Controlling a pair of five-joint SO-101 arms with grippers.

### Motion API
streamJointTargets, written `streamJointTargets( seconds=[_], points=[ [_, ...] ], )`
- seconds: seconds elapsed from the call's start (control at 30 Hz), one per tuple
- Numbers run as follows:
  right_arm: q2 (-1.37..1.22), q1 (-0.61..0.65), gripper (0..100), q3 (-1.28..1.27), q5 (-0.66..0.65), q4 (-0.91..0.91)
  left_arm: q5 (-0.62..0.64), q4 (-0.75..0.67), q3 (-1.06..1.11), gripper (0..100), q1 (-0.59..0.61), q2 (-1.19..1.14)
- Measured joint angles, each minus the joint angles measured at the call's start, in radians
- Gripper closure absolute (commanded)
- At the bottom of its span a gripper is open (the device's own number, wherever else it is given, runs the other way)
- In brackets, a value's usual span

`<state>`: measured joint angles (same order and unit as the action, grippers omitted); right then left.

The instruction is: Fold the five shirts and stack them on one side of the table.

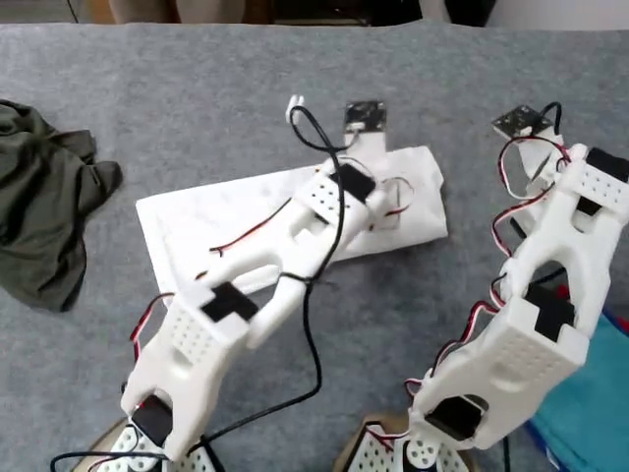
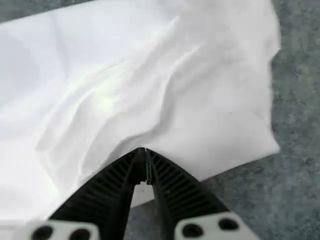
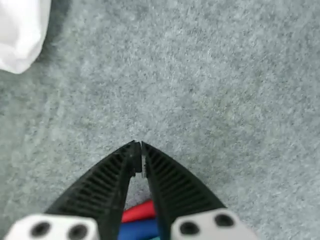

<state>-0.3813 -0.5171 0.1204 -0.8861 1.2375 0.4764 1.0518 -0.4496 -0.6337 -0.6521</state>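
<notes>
A white shirt (image 1: 246, 221) lies folded into a long strip across the middle of the grey table. My left arm (image 1: 295, 236) stretches over it. My left gripper (image 2: 141, 154) is shut, its tips resting against the wrinkled white shirt (image 2: 200, 100) near one end. I cannot tell whether any cloth is pinched between them. My right gripper (image 3: 138, 147) is shut with nothing in it, just above the bare grey table cover (image 3: 210, 75). A corner of the white shirt (image 3: 20, 35) lies off to its side. A crumpled dark olive shirt (image 1: 44, 206) sits at the table's left edge.
A teal cloth (image 1: 590, 403) lies at the near right corner beside my right arm (image 1: 550, 295). Loose black and red cables hang from both arms over the near middle of the table. Bare grey cover runs along the far side.
</notes>
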Motion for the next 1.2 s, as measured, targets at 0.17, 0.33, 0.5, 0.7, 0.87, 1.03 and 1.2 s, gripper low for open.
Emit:
streamJointTargets(
  seconds=[0.17,0.33,0.5,0.7,0.87,1.03,1.2],
  points=[
    [-0.031,0.0,99.4,0.0,0.014,-0.025,0.0,0.035,-0.037,98,0.061,-0.077],
    [-0.06,0.014,99.4,-0.002,0.014,-0.025,-0.038,0.078,-0.133,98,0.12,-0.104],
    [-0.061,0.054,99.4,-0.002,0.014,-0.02,-0.074,0.084,-0.189,98,0.126,-0.104],
    [0.002,0.218,99.4,-0.002,0.066,-0.003,-0.08,0.087,-0.192,98,0.138,-0.104],
    [0.008,0.388,99.4,0.002,0.129,-0.041,-0.083,0.169,-0.193,98,0.199,-0.104],
    [-0.132,0.477,99.4,0.149,0.183,-0.051,-0.081,0.322,-0.296,98,0.253,-0.104],
    [-0.348,0.482,99.4,0.334,0.216,-0.049,-0.083,0.482,-0.436,98,0.255,-0.104]
  ],
)
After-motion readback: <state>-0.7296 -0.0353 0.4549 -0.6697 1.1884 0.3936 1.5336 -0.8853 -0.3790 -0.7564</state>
